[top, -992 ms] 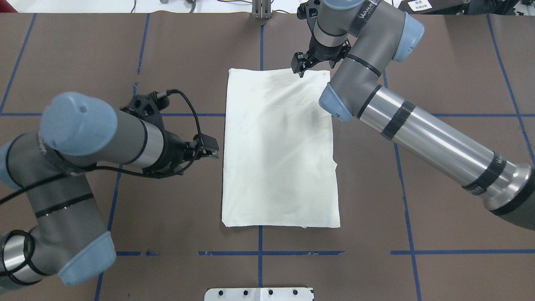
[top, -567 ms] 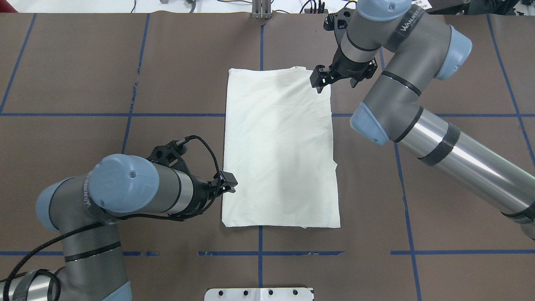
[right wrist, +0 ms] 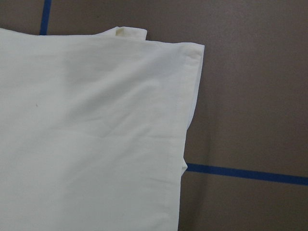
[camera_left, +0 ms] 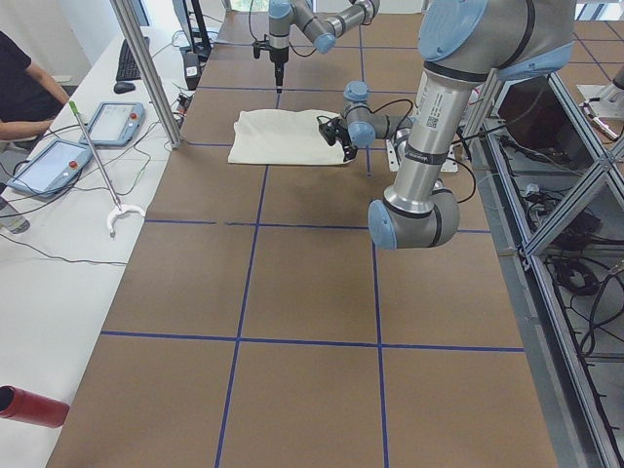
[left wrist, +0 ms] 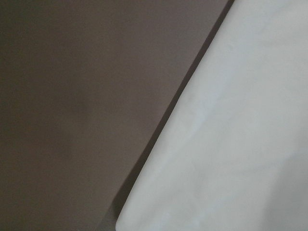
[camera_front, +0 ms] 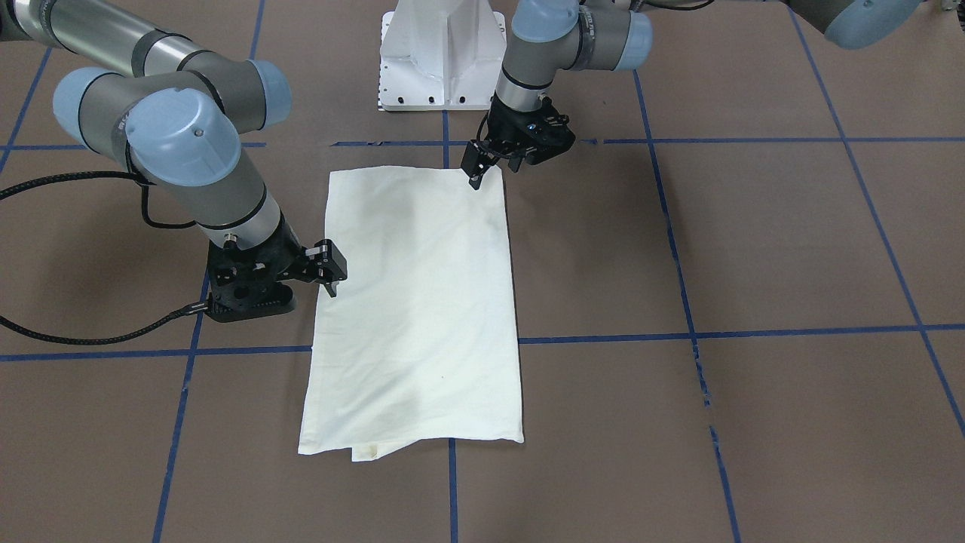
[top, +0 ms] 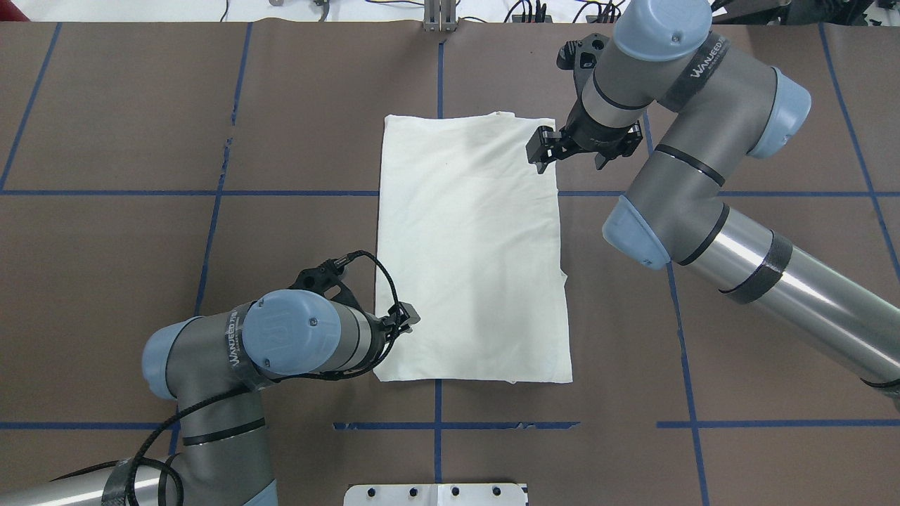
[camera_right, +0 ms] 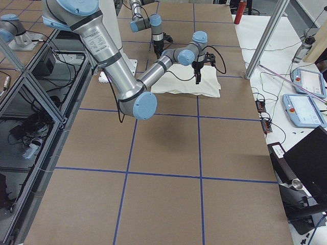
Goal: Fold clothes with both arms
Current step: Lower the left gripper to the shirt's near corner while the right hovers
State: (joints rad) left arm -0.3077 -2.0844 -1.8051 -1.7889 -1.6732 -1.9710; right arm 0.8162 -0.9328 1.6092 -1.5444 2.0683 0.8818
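The left gripper (top: 408, 318) hangs low over the left edge of the shirt (top: 471, 246), close to its near-left corner. The right gripper (top: 540, 158) sits at the opposite end, just inside the far-right corner. Neither has any cloth in it. The jaws of both are parted wide, though neither wrist camera shows them.

The step in hand looks like lining up for the next fold. To do it well, each gripper should drop at the very edge and catch every layer there, not only the top one. Both ends should then lift at the same pace, so the panel travels flat and does not twist.

The shirt lies in the middle of the table (top: 105, 105), already folded into a long, neat rectangle with its plain cream back up. The cloth is soft, thin knit, faintly creased. A stitched hem (right wrist: 185, 101) runs down its right side, and an under-layer peeks out at the far edge. The table is covered in matte brown, crossed by blue tape lines (top: 506, 425) — smooth enough for cloth to slide on.
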